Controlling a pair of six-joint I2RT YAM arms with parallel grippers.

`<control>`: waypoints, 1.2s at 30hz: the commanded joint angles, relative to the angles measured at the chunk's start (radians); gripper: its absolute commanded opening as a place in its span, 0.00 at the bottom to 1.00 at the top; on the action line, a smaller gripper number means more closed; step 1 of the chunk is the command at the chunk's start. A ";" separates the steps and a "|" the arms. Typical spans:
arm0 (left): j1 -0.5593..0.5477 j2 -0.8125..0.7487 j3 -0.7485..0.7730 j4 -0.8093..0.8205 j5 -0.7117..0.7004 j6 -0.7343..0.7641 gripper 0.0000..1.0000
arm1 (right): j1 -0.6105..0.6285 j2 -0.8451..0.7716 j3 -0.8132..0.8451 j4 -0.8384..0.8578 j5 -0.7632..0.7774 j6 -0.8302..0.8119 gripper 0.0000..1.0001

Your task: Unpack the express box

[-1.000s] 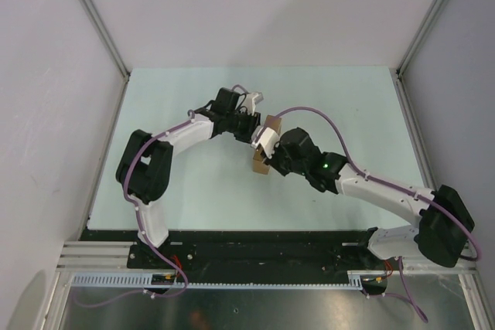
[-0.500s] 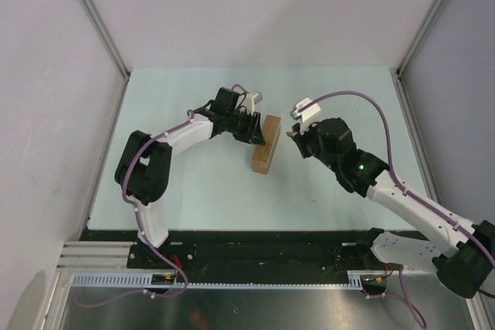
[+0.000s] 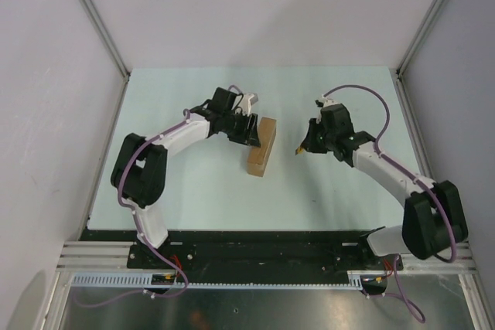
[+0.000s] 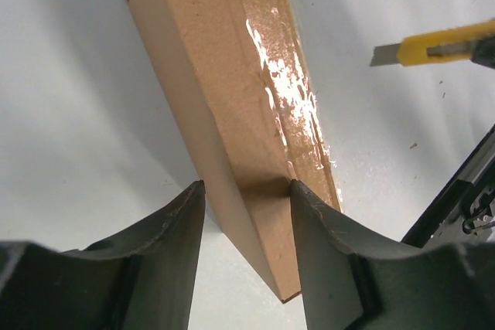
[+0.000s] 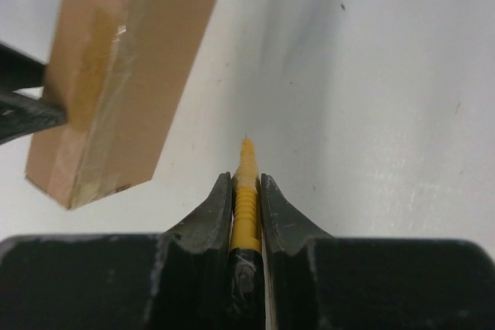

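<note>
The express box (image 3: 261, 148) is a brown carton with glossy tape along one face, lying mid-table, tilted. My left gripper (image 3: 250, 134) is at its left side, open. In the left wrist view the box (image 4: 232, 75) runs up between the fingers of the left gripper (image 4: 247, 187). One finger touches the taped face and the other stands clear of the side. My right gripper (image 3: 307, 143) is off to the box's right, shut on a yellow utility knife (image 5: 246, 187) whose tip (image 3: 298, 149) points toward the box (image 5: 116, 75) without touching it. The blade (image 4: 384, 54) is extended.
The pale green tabletop (image 3: 193, 191) is bounded by grey walls and metal frame posts (image 3: 97, 21) at the back corners. The arm bases stand on a black rail (image 3: 255, 249) at the near edge.
My right arm has drawn back to the right with the knife, away from the box. The left jaws have widened at the box's left side, and the box has tipped slightly.
</note>
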 commanded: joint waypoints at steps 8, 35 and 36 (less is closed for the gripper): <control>0.011 -0.114 0.006 -0.100 -0.067 0.035 0.57 | -0.239 0.145 -0.067 0.145 -0.343 0.220 0.01; -0.113 -0.141 0.063 -0.098 -0.327 0.099 0.65 | -0.280 -0.031 -0.088 -0.023 0.169 0.276 0.91; -0.131 -0.137 0.069 -0.097 -0.375 0.099 0.65 | -0.274 -0.046 -0.087 -0.020 0.171 0.255 0.93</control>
